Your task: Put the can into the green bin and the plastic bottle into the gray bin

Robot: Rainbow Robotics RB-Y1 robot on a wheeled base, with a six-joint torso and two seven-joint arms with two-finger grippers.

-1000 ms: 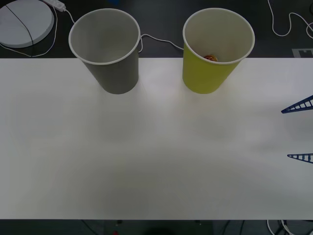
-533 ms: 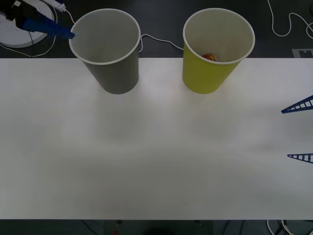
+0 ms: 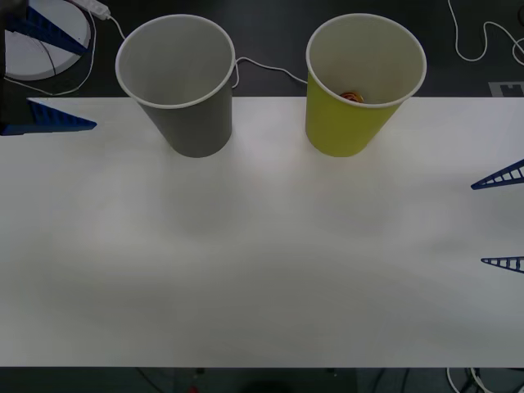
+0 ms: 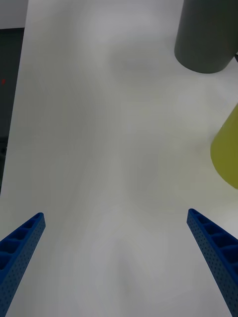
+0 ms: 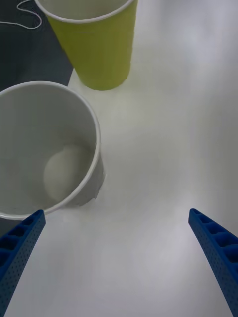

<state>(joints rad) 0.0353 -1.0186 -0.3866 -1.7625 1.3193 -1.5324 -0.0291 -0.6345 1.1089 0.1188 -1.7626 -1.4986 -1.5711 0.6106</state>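
Can (image 3: 353,97) lying inside green bin (image 3: 360,115) at tabletop (image 3: 262,246) far edge; gray bin (image 3: 184,98) standing beside it. Left tool (image 3: 49,78) hovering spread at far left corner; right tool (image 3: 501,219) waiting spread at right edge.

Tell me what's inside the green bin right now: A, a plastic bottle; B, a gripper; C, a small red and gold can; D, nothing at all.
C: in the front view, the can shows just over the near rim, down inside the green bin.
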